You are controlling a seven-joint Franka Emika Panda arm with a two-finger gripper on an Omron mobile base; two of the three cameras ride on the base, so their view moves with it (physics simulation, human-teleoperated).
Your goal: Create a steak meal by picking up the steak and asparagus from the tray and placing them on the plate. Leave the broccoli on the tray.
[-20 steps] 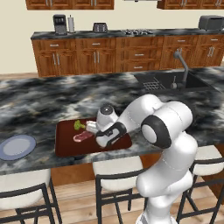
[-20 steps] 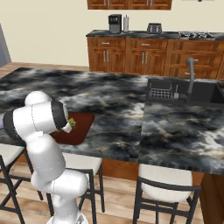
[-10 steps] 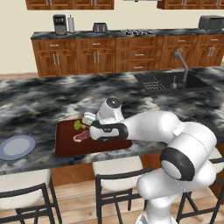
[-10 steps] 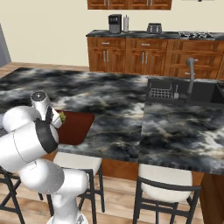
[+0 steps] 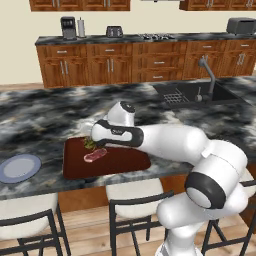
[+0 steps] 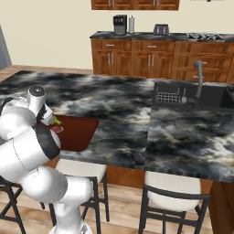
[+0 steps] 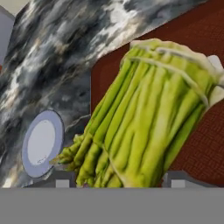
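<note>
The asparagus (image 7: 144,118), a bundle of green stalks, lies lengthwise between my two fingertips (image 7: 175,179) in the hand view. My gripper (image 5: 89,139) is at the tray's far left corner, shut on the asparagus (image 5: 90,145). The pinkish steak (image 5: 95,155) lies flat on the dark red tray (image 5: 125,160) just in front of the gripper. The pale blue plate (image 5: 19,167) sits on the counter left of the tray, seen too as the plate (image 7: 41,142). From the right, the asparagus (image 6: 57,121) and steak (image 6: 57,129) peek past my arm. The broccoli is hidden.
The tray lies near the front edge of the marbled island counter (image 5: 45,120). Stools (image 5: 135,195) stand below that edge. A sink (image 5: 192,92) with a faucet is at the far right of the counter.
The arm has stretched out to the left over the tray and the hand has come down on the asparagus. The jaws have closed from wide open onto the bundle.
</note>
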